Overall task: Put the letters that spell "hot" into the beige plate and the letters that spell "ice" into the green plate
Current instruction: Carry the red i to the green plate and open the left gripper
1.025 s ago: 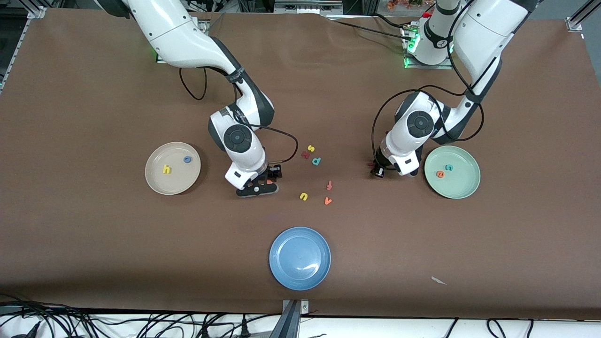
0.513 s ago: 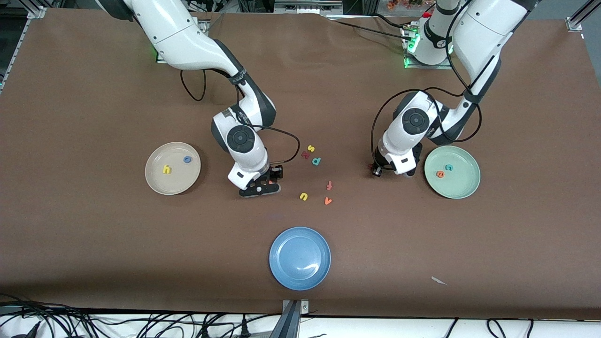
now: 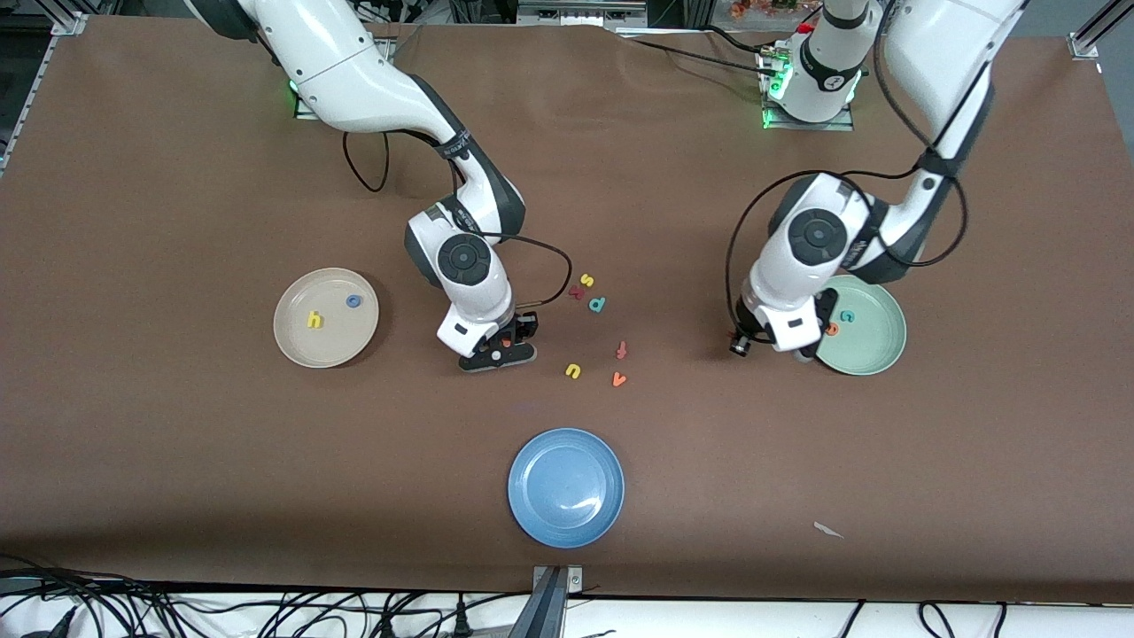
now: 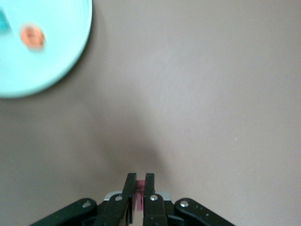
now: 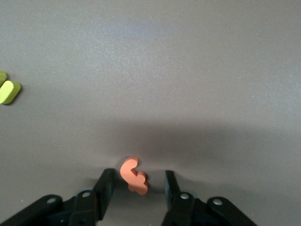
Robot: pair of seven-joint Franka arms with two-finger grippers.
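Left hand [image 4: 137,181]: clamped on the dark red "i" [image 4: 139,193], over the green plate's [image 3: 877,350] rim.
Right hand [image 5: 136,181]: fingers parted around the orange "t" [image 5: 133,176] lying flat on the bench [image 3: 177,443].

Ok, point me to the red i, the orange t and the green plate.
red i [image 4: 139,192], left wrist view, strip showing between the claw fingers.
orange t [image 5: 133,176], right wrist view, its middle.
green plate [image 3: 879,351], front view, bare rim.

- A blue plate [image 3: 566,487] sits on the brown desk [image 3: 177,443], nearest the front camera.
- Loose letters mid-desk: yellow "s" [image 3: 586,280], teal "d" [image 3: 597,305], yellow "u" [image 3: 573,370], orange "v" [image 3: 618,380], redder-orange letter [image 3: 622,351].
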